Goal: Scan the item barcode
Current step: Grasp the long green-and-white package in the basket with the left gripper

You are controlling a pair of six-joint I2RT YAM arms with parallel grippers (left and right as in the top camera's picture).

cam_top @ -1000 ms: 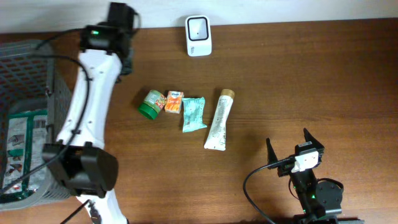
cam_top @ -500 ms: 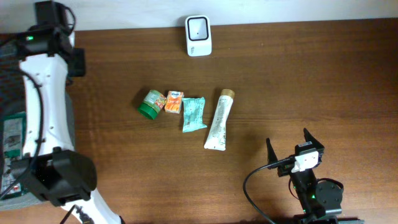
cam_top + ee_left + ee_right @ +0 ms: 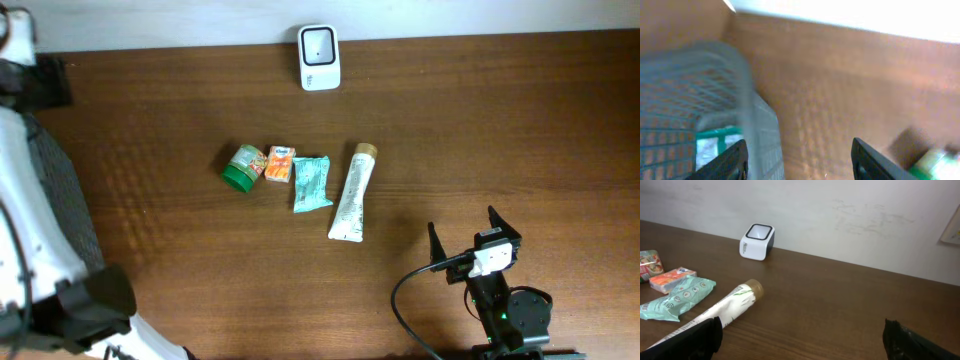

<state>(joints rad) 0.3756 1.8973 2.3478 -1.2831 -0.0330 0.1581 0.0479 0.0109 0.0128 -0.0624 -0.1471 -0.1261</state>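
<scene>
Showing green-lidded jar [image 3: 241, 166], orange carton [image 3: 280, 163], teal sachet [image 3: 311, 183] and white gold-capped tube [image 3: 352, 192] lined up near the white box scanner [image 3: 319, 57], likely staged for scanning; left end effector [image 3: 799, 161] hangs released at the grey mesh basket [image 3: 690, 100] rim, right end effector [image 3: 802, 332] parked released.

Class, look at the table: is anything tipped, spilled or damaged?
Only the green-lidded jar stands out: it lies on its side at the left end of the row, beside the orange box. Nothing looks spilled or damaged.
</scene>
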